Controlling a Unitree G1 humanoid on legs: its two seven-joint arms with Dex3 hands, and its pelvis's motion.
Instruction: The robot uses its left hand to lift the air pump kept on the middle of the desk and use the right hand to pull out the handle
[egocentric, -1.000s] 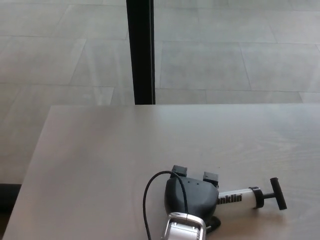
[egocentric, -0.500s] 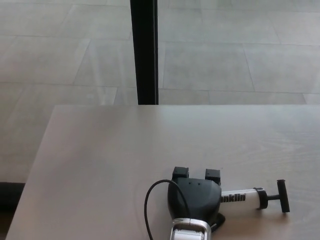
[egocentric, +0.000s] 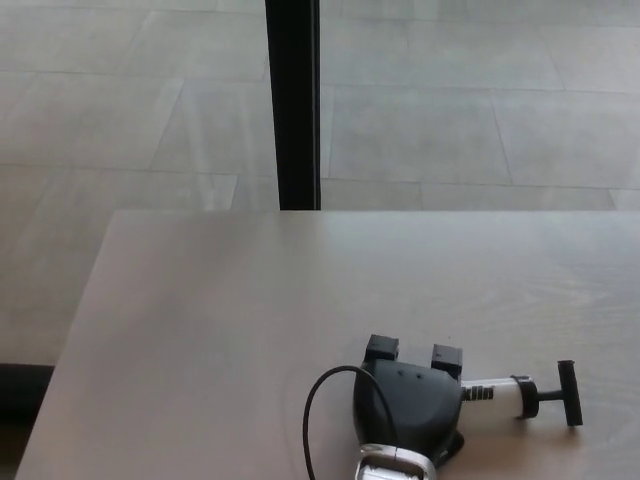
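Cable (egocentric: 318, 415) loops black at the left of the left hand (egocentric: 408, 405), a rounded dark shell over the air pump (egocentric: 495, 393), whose white lettered barrel and black T-handle (egocentric: 568, 393) stick out rightward on the pale wood-grain desk (egocentric: 250, 300). Fingers (egocentric: 380, 349) curl over the barrel's hidden end; whether they grip is unclear.

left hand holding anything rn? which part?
The left hand covers the air pump at its barrel's handle-free end; actual grip can't be told.
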